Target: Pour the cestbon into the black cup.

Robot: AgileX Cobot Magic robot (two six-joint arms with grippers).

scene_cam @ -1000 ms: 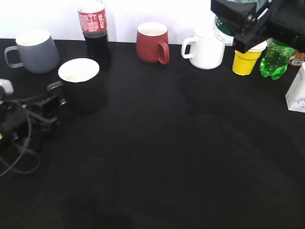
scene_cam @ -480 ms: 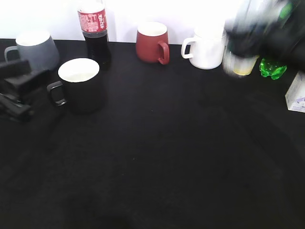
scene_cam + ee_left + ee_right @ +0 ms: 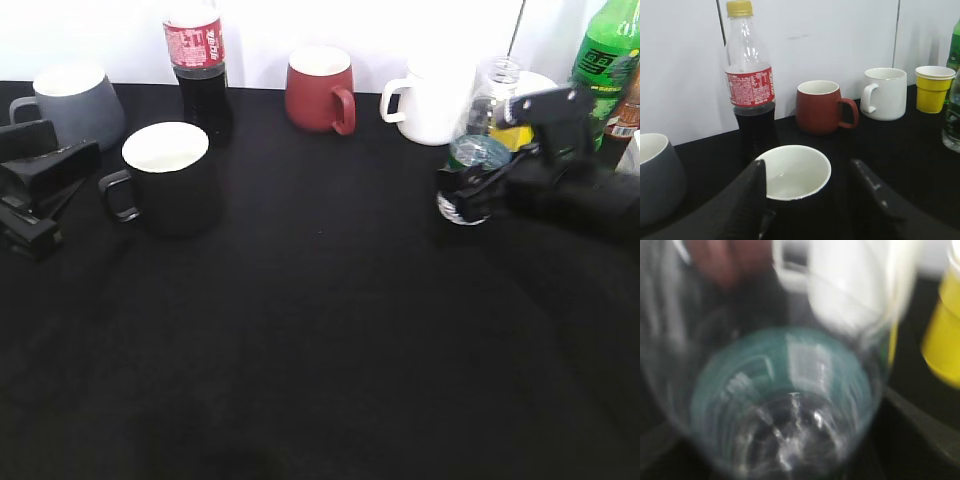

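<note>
The cestbon (image 3: 476,150) is a small clear bottle with a dark green label, upright at the right of the table. My right gripper (image 3: 466,192) is open around its lower part. In the right wrist view the blurred bottle (image 3: 785,405) fills the frame between the jaws (image 3: 785,462). It also shows at the right edge of the left wrist view (image 3: 953,125). The black cup (image 3: 170,180) stands at the left with its handle facing my left gripper (image 3: 68,195), which is open and just apart from it. In the left wrist view the cup (image 3: 810,210) sits ahead of the open jaws (image 3: 807,167).
Along the back stand a grey mug (image 3: 75,105), a cola bottle (image 3: 198,60), a dark red mug (image 3: 318,90), a white mug (image 3: 430,100), a yellow cup (image 3: 518,137) and a green soda bottle (image 3: 608,55). A white carton (image 3: 632,150) is at the right edge.
My right gripper has come down from the top right with the cestbon to table height, left of the yellow cup. My left gripper rose and moved left, away from the black cup's handle.
</note>
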